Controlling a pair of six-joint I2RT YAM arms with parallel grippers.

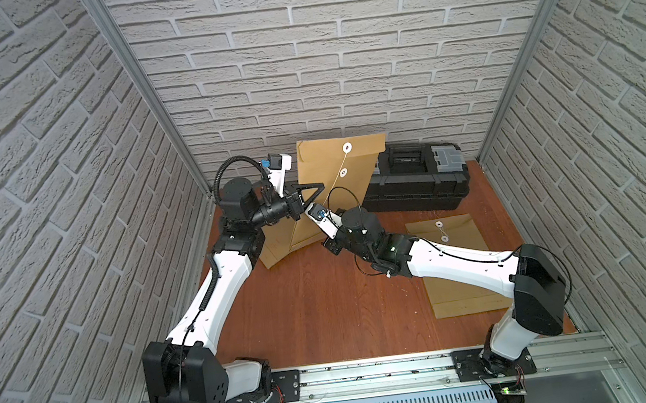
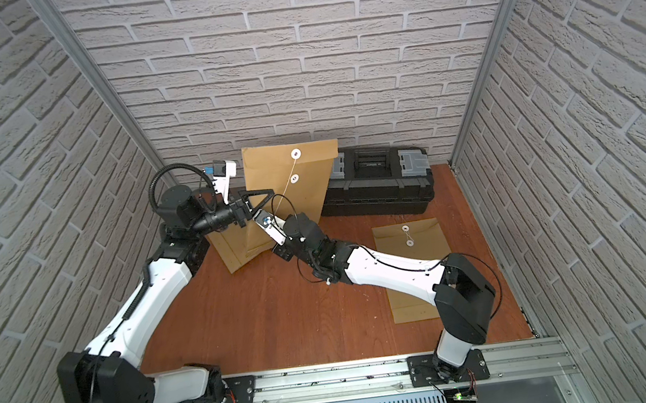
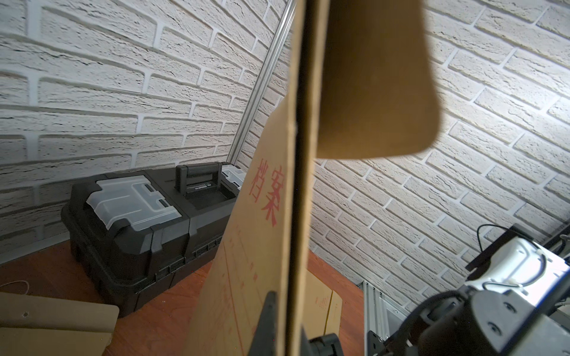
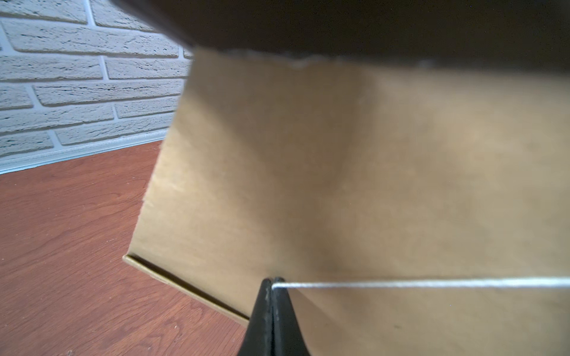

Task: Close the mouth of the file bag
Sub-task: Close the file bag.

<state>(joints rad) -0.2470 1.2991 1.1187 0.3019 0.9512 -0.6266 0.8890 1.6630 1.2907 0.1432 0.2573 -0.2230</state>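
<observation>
Edgewise, file bag [image 3: 246,262] inside left tool [image 3: 287,334].

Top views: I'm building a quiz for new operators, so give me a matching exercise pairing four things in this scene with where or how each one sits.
Things:
1. file bag at the left arm
2. file bag at the right arm
3. toolbox
4. white string

States:
A. pinched in the shut right hand
B. lying flat on the table
C. at the back, by the brick wall
D. standing up, its edge clamped in the left hand

Pairs: 1-D, 2-B, 3-C, 4-A
</observation>
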